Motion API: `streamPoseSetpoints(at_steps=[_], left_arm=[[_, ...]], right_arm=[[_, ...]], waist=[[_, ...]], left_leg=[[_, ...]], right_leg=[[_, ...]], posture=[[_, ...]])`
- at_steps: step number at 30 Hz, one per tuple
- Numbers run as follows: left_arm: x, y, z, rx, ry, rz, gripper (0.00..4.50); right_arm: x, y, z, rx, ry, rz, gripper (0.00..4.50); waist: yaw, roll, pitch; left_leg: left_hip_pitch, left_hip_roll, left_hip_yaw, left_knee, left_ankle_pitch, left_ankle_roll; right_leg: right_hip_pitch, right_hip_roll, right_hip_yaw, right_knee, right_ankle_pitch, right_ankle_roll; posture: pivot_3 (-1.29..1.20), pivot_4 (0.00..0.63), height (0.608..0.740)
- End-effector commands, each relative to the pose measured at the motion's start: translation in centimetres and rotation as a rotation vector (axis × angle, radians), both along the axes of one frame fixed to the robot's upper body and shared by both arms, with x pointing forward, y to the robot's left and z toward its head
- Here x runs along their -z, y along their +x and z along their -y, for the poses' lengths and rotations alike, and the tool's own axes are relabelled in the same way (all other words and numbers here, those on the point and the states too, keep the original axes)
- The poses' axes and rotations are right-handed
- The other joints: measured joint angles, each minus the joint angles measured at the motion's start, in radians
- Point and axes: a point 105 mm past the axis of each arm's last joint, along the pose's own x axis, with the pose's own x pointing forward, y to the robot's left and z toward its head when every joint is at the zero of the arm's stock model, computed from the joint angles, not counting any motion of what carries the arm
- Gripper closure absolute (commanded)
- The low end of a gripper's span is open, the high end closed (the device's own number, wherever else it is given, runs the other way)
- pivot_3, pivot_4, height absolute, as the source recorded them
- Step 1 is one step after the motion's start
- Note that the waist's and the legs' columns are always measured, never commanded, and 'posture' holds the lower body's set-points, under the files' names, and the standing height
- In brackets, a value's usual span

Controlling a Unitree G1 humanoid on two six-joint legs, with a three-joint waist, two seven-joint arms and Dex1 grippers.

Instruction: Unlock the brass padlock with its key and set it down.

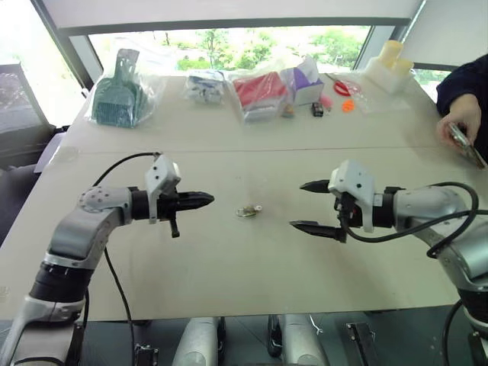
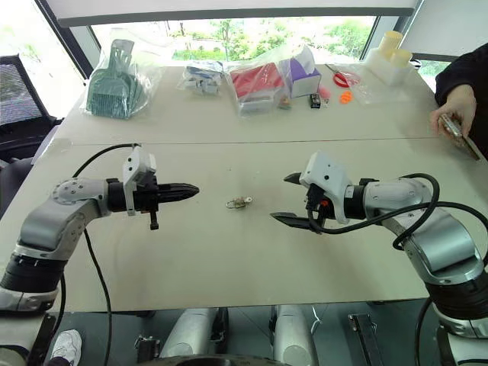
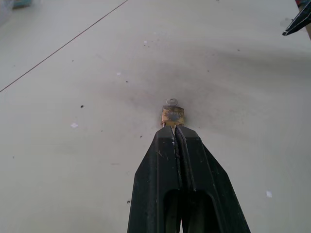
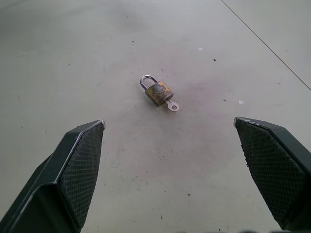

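We see a tiny padlock (image 4: pixel 159 92) of dull, tarnished brass with a smooth, shiny steel shackle, a thin silvery metal key (image 4: pixel 172 105), matt black fingers (image 4: pixel 77 170) with cross-hatched pads, and a matt, speckled off-white table (image 4: pixel 97 58).

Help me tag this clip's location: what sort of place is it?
Probably an office or lab room set up for robot trials: a wide pale table beside big windows onto trees, bagged test items lined along its far edge, and a seated person's hand holding a phone.
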Motion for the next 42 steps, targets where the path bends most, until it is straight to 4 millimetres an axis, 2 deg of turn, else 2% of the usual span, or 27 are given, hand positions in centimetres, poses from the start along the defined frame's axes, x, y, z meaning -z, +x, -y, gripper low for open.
streamPoseSetpoints(at_steps=[1, 6, 9, 13, 18, 20, 25, 34, 35, 37, 42], left_arm=[[-0.4, 0.8, 1.9, 0.080, 0.033, 0.065, 4.50], [0.7, 2.1, 5.0, 0.179, 0.059, 0.071, 4.50], [1.3, 2.5, 5.9, 0.211, 0.057, 0.060, 4.50], [2.4, 3.5, 7.3, 0.200, 0.065, 0.054, 3.32], [2.9, 4.1, 7.9, 0.184, 0.093, 0.088, 0.79], [3.5, 4.2, 8.1, 0.174, 0.107, 0.089, 0.06], [5.3, 4.2, 8.4, 0.149, 0.169, 0.097, 0.06], [6.6, 4.3, 7.9, 0.104, 0.227, 0.101, 0.06], [6.7, 4.3, 7.8, 0.096, 0.230, 0.103, 0.61], [6.7, 4.3, 7.8, 0.087, 0.225, 0.103, 1.28], [6.8, 4.2, 7.9, 0.092, 0.217, 0.095, 3.74]], right_arm=[[-1.0, 0.1, -0.4, -0.015, 0.002, 0.056, 0.08], [-0.9, 0.1, -0.6, -0.015, 0.000, 0.065, 0.08], [-0.9, 0.1, -0.6, -0.010, 0.000, 0.070, 0.08], [-0.8, -0.4, -0.6, 0.008, 0.002, 0.073, 0.00], [-0.6, -0.7, -0.4, 0.027, 0.003, 0.074, 0.00], [-0.6, -0.8, -0.4, 0.035, 0.002, 0.075, 0.00], [-0.4, -0.9, -0.3, 0.047, -0.004, 0.083, 0.00], [-0.5, -0.5, -0.4, 0.045, -0.011, 0.097, 0.00], [-0.5, -0.4, -0.4, 0.045, -0.012, 0.100, 0.00], [-0.5, -0.3, -0.5, 0.041, -0.012, 0.104, 0.00], [-0.5, 0.0, -0.8, 0.036, -0.014, 0.117, 0.00]], waist=[[0.001, 0.000, 0.000], [0.012, 0.000, 0.000], [0.011, 0.000, 0.000], [0.018, 0.000, 0.000], [0.024, 0.000, 0.000], [0.025, 0.000, 0.000], [0.024, 0.000, 0.000], [0.024, 0.000, 0.000], [0.024, 0.000, 0.000], [0.024, 0.000, 0.000], [0.024, 0.000, 0.000]], left_leg=[[0.000, 0.000, 0.000, 0.000, 0.000, 0.000], [0.000, -0.004, 0.000, 0.001, 0.000, 0.000], [0.000, -0.004, 0.000, 0.001, 0.000, 0.000], [0.000, -0.004, 0.000, 0.001, 0.000, 0.000], [0.000, -0.004, 0.000, 0.001, 0.000, 0.000], [0.000, -0.004, 0.000, 0.001, 0.000, 0.000], [0.000, -0.004, -0.001, 0.001, 0.000, 0.000], [0.000, -0.004, -0.001, 0.001, 0.000, 0.000], [0.000, -0.004, -0.001, 0.001, 0.000, 0.000], [0.000, -0.004, -0.001, 0.002, 0.000, 0.000], [0.001, -0.004, -0.001, 0.002, 0.000, 0.000]], right_leg=[[0.000, 0.000, 0.000, 0.000, 0.000, 0.000], [0.001, 0.000, 0.000, 0.000, 0.000, 0.001], [0.000, 0.000, 0.000, 0.000, 0.001, 0.001], [0.000, 0.000, 0.000, 0.001, 0.001, 0.002], [0.001, 0.000, 0.000, 0.001, 0.001, 0.001], [0.001, 0.000, 0.000, 0.001, 0.001, 0.001], [0.001, 0.000, 0.000, 0.001, 0.001, 0.001], [0.001, 0.000, 0.000, 0.001, 0.001, 0.001], [0.001, 0.000, 0.000, 0.001, 0.001, 0.001], [0.001, 0.000, 0.000, 0.001, 0.001, 0.001], [0.001, 0.000, 0.000, 0.001, 0.001, 0.001]], posture=[[0.00, 0.150, 0.740], [0.00, 0.150, 0.740], [0.00, 0.150, 0.740], [0.00, 0.150, 0.740], [0.00, 0.150, 0.740], [0.00, 0.150, 0.740], [0.00, 0.150, 0.740], [0.00, 0.150, 0.740], [0.00, 0.150, 0.740], [0.00, 0.150, 0.740], [0.00, 0.150, 0.740]])
